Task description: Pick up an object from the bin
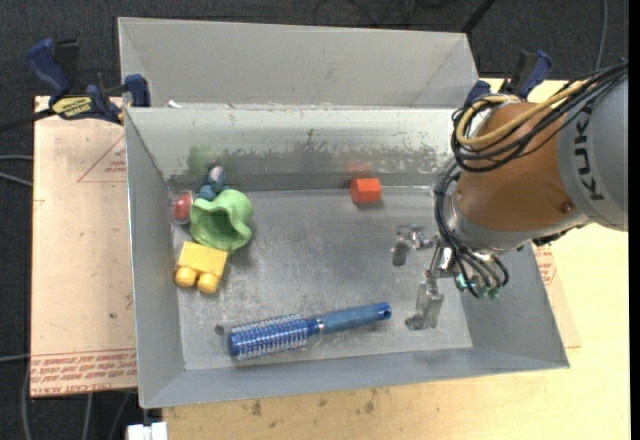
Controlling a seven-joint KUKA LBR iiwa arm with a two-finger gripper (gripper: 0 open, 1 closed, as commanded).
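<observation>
— Blue hairbrush [300, 328], where?
— Lower middle of the frame, along the bin's [310, 248] front wall, its handle tip near the gripper [418, 280].
— And the gripper?
— Fingers spread, nothing between them, over bare floor at right.

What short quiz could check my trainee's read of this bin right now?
1. True or false: the gripper holds nothing.
2. Fill in (near/far): the orange cube lies by the ___ wall of the bin.
3. Which lies nearest the gripper? A) blue brush B) yellow block C) orange cube

Key: 1 true, its fingers stand apart over bare floor; 2 far; 3 A, the handle's tip ends beside the gripper.
</observation>
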